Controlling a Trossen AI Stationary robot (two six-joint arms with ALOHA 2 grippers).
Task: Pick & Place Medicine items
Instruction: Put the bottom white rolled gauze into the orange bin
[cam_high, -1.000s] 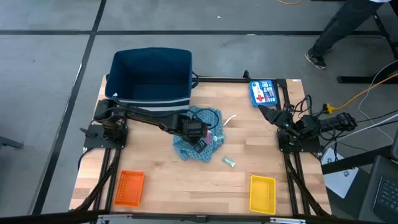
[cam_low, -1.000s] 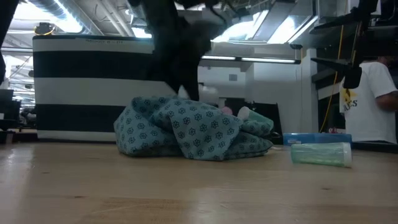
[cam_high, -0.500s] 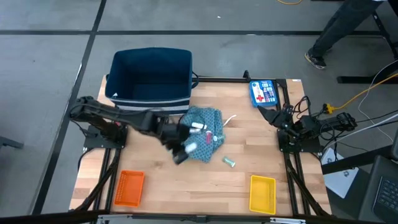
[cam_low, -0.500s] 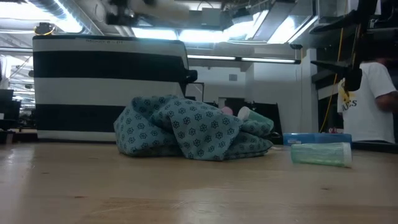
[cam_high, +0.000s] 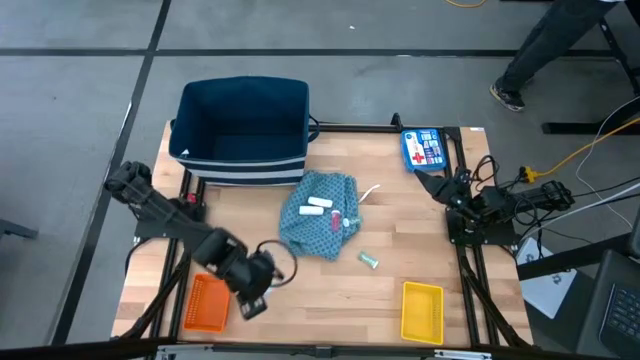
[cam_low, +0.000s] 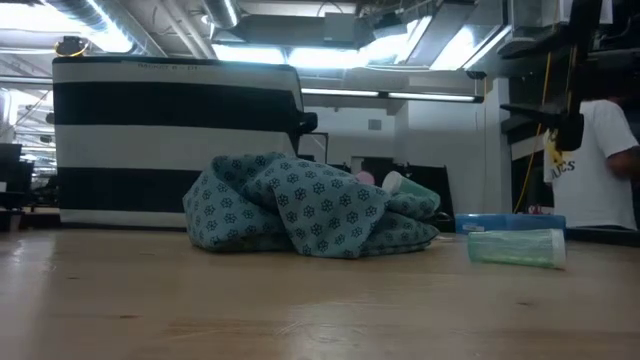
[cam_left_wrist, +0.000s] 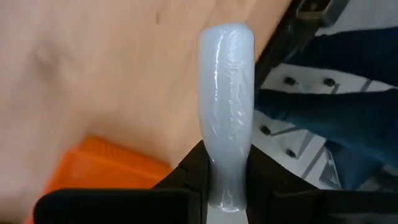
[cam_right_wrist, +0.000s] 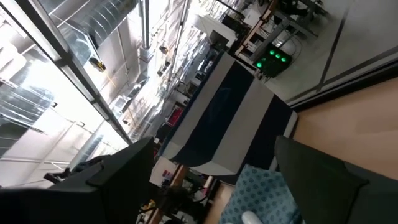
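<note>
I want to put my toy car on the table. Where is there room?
Bare wood lies between the orange tray and yellow tray, in front of the teal cloth. More lies between the cloth and the blue box. The left gripper, holding a white tube, crowds the orange tray.

The lower end of the white tube (cam_left_wrist: 226, 112) was buried between the left gripper's (cam_left_wrist: 225, 186) dark fingers (cam_left_wrist: 186, 180), and the orange tray (cam_left_wrist: 102, 171) was cut off by the wrist picture's edge. From above, the left gripper (cam_high: 252, 295) was too small to show the tube it carried. In the low view the teal cloth (cam_low: 310, 205) hid most of the pieces lying on it; only a pink tip (cam_low: 365, 178) and a white end (cam_low: 393, 182) peeked over the folds. The right gripper (cam_high: 432, 183) sat folded at the table's far right edge, its fingers too small to read.
</note>
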